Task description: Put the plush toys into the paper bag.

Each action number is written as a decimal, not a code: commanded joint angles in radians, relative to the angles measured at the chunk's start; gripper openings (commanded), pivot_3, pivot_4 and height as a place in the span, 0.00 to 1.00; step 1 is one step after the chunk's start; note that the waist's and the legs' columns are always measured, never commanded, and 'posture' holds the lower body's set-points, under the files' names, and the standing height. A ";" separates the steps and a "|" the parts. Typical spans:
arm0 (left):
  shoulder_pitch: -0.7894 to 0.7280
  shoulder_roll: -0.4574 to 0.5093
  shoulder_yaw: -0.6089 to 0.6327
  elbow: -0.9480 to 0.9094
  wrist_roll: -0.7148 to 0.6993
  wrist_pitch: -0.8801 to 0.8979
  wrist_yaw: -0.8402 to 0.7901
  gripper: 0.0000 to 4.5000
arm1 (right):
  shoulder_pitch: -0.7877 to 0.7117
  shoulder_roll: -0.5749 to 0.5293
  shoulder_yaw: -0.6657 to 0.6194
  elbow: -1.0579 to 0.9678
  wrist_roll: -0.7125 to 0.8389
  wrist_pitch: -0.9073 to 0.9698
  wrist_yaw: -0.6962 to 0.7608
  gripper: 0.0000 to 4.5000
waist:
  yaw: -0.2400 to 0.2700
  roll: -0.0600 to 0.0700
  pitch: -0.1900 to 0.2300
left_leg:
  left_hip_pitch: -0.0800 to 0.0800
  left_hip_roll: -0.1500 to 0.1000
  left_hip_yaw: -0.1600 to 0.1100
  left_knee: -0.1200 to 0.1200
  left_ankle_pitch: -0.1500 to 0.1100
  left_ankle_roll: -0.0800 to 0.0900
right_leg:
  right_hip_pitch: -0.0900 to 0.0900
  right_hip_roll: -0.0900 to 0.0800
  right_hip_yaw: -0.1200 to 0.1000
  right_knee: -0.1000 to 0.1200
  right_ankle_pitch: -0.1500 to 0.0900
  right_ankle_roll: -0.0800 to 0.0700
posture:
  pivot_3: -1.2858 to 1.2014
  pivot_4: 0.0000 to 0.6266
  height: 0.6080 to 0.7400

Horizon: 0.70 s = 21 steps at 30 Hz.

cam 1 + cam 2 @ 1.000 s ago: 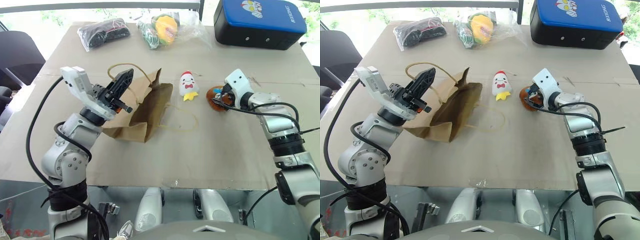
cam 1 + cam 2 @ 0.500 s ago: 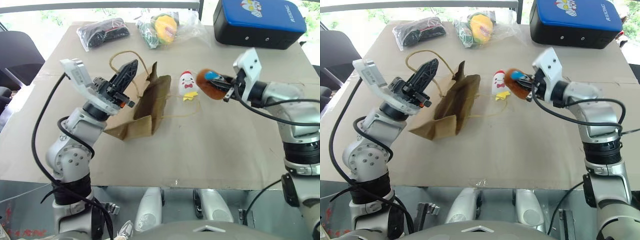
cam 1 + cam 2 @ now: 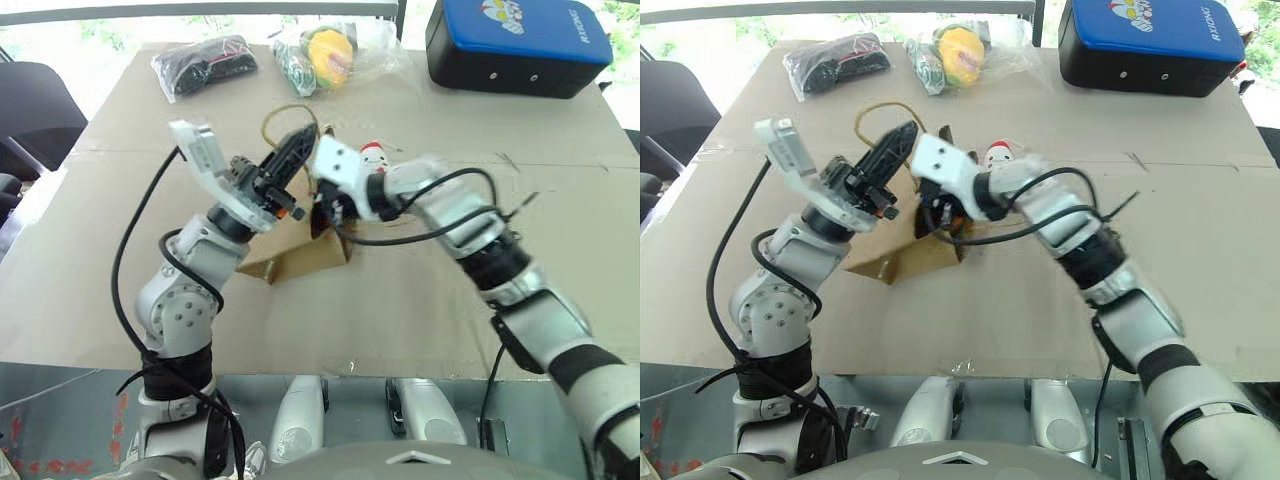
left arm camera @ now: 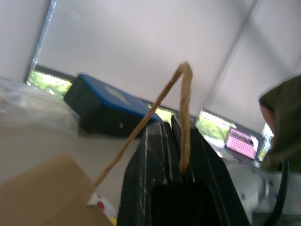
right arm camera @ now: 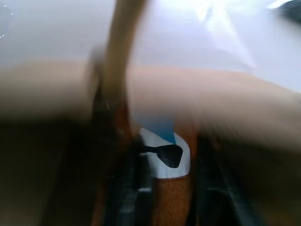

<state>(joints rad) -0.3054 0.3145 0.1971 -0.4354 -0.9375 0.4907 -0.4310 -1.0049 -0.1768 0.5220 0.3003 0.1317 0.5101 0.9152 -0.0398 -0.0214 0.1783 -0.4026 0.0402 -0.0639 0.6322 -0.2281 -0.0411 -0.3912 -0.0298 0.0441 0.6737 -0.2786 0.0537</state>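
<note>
Over the paper bag [image 3: 305, 262], both grippers are meeting
Left gripper [image 3: 297, 152] is pinching a bag handle [image 4: 181, 99]; right gripper [image 3: 940, 212] is gripping the brown plush toy [image 5: 164, 188] at the bag's mouth.

Head stereo pair: high, angled forward-down over bench [image 3: 420, 320], mid range, both eyes sharing the same bench and both arms. Left wrist cam: sighted along left claw [image 4: 171, 134], very close, bag handle [image 4: 184, 94] pinched between fingers. Right wrist cam: along right claw, nearly touching brown plush [image 5: 164, 188].

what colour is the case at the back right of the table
Blue on top with black sides; the case shows best in the right eye view.
</note>
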 commanded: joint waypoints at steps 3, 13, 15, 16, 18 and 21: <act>0.087 0.029 0.105 -0.069 0.014 -0.051 0.040 0.00 | -0.002 -0.044 -0.073 -0.044 -0.005 -0.065 0.042 0.87 | 0.005 0.000 0.000 | -0.010 -0.001 -0.001 0.004 0.000 0.000 | -0.008 -0.001 -0.002 0.001 0.000 0.000 | 0.52 0.24 1.00; 0.180 0.073 0.213 -0.101 0.045 -0.089 0.109 0.00 | -0.099 -0.124 -0.336 0.129 0.059 -0.042 -0.035 0.87 | 0.000 0.000 0.000 | -0.010 -0.001 -0.002 0.005 0.000 0.000 | -0.009 -0.001 -0.002 0.003 0.000 0.000 | 0.52 0.24 1.00; 0.175 0.077 0.211 -0.109 0.049 -0.088 0.123 0.00 | -0.149 -0.103 -0.323 0.306 -0.003 -0.120 -0.095 0.87 | -0.003 0.000 0.000 | -0.010 -0.001 -0.001 0.005 0.000 0.000 | -0.009 -0.001 -0.001 0.004 0.000 0.000 | 0.52 0.24 1.00; 0.170 0.080 0.210 -0.116 0.050 -0.086 0.130 0.00 | -0.173 -0.088 -0.307 0.406 -0.041 -0.167 -0.129 0.87 | -0.004 0.000 0.000 | -0.010 -0.001 -0.001 0.005 0.000 0.000 | -0.009 -0.001 -0.001 0.004 0.000 0.000 | 0.52 0.24 1.00; 0.160 0.084 0.204 -0.129 0.055 -0.083 0.146 0.00 | -0.208 -0.051 -0.267 0.599 -0.120 -0.257 -0.188 0.87 | -0.004 -0.001 0.000 | -0.009 -0.001 -0.001 0.004 0.000 0.000 | -0.009 -0.001 -0.001 0.004 0.000 0.000 | 0.52 0.24 1.00; 0.150 0.089 0.189 -0.153 0.061 -0.079 0.161 0.00 | -0.235 0.001 -0.239 0.807 -0.201 -0.350 -0.241 0.87 | -0.004 0.000 0.000 | -0.010 -0.001 0.000 0.004 0.000 0.000 | -0.009 -0.001 -0.001 0.003 0.000 0.000 | 0.52 0.24 1.00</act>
<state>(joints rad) -0.1459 0.3885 0.3859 -0.5280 -0.8839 0.4264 -0.2775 -1.2110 -0.1820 0.2748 1.0540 -0.0326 0.2201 0.7039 -0.0434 -0.0218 0.1780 -0.4131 0.0390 -0.0641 0.6360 -0.2279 -0.0414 -0.4007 -0.0312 0.0432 0.6765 -0.2782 0.0537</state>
